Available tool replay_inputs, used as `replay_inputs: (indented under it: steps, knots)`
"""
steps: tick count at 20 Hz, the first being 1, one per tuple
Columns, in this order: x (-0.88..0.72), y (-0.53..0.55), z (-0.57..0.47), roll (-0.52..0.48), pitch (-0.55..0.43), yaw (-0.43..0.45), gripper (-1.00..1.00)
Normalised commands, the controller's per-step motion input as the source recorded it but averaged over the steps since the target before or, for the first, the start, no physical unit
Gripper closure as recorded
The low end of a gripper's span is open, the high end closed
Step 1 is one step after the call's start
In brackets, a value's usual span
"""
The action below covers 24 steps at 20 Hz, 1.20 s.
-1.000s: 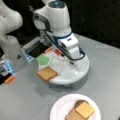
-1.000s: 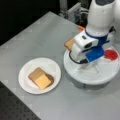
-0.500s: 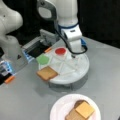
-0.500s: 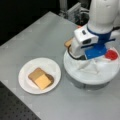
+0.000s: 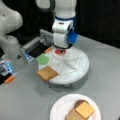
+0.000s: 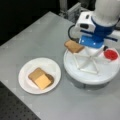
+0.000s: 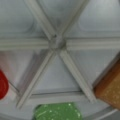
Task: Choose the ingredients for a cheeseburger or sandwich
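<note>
The gripper [image 5: 60,47] hangs over the hub of the divided white tray [image 5: 79,70], fingers fully open, nearest the red disc [image 5: 60,51]; the green leaf piece [image 5: 43,59] and toast square [image 5: 47,73] lie toward a front view's left.

Arm upright, claw [image 5: 60,48] downward
</note>
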Motion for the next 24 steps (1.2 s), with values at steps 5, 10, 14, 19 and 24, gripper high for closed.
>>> replay_inputs:
  steps: [5, 10, 14, 19, 24]
  knots:
    - [-0.2, -0.59, -0.03, 0.03, -0.041, -0.448, -1.0]
    - [-0.28, -0.79, -0.06, 0.087, -0.079, -0.201, -1.0]
    - [-0.36, -0.62, -0.12, 0.1, -0.11, 0.026, -1.0]
    - [-0.35, -0.38, -0.3, 0.203, -0.17, 0.084, -1.0]
    - [-0.28, -0.1, -0.33, 0.256, -0.16, 0.082, -1.0]
